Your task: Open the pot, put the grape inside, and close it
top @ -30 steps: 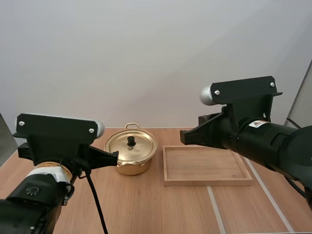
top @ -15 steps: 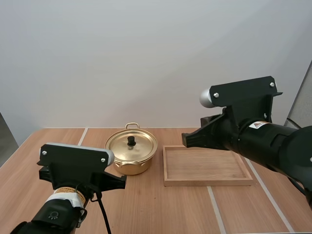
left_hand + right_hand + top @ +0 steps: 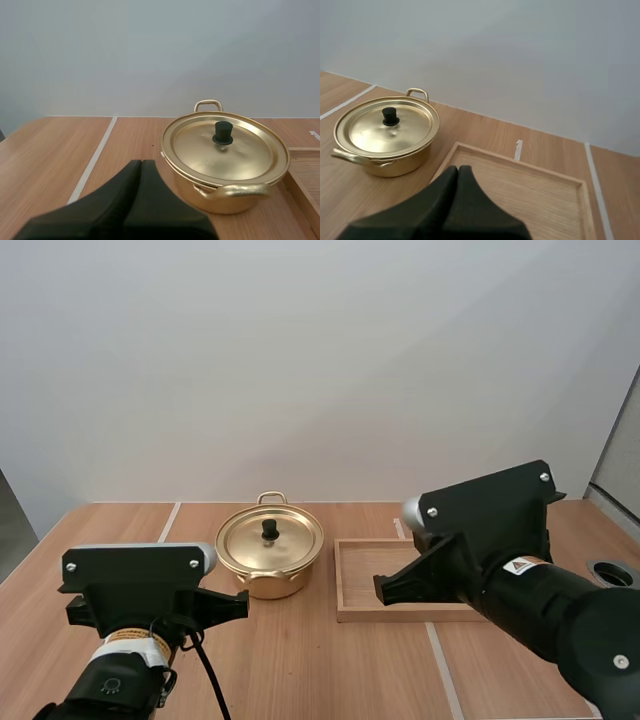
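A gold pot (image 3: 270, 552) stands on the wooden table, its lid (image 3: 225, 150) on, with a black knob (image 3: 269, 528) in the middle. In the left wrist view my left gripper (image 3: 141, 164) is shut on nothing, its fingers one dark wedge, short of the pot's near left side. A wooden tray (image 3: 362, 575) lies just right of the pot (image 3: 385, 136). My right gripper (image 3: 458, 170) is also shut on nothing and hangs over the near left part of the tray (image 3: 530, 187).
White tape lines (image 3: 168, 522) run across the table (image 3: 300, 660). A round dark hole (image 3: 610, 570) sits in the tabletop at the far right. My two arms take up the near left and near right of the high view.
The right arm has dropped lower and nearer, now covering the tray's front right. The left arm came down from its higher pose and shifted slightly left. Pot and tray have not moved.
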### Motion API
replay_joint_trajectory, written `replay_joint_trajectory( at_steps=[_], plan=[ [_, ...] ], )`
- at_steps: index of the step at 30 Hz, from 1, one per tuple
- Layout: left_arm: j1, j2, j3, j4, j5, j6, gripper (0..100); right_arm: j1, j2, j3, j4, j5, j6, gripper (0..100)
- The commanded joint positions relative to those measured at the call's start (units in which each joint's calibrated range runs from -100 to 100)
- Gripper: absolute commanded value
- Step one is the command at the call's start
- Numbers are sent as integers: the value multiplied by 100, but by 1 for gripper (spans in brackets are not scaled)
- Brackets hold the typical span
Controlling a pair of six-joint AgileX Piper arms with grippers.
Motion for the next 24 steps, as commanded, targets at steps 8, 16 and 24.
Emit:
replay_joint_trajectory(
  at_steps=[8,16,24],
  plan=[
    [32,-29,0,29,-117,-353,0,14,-164,779,-40,-839,-556,0],
    [32,-29,0,29,-119,-344,0,14,-164,1297,98,-1907,-634,0],
    [32,-67,0,29,-119,-344,0,14,-164,1311,487,-2097,-634,0]
  ],
)
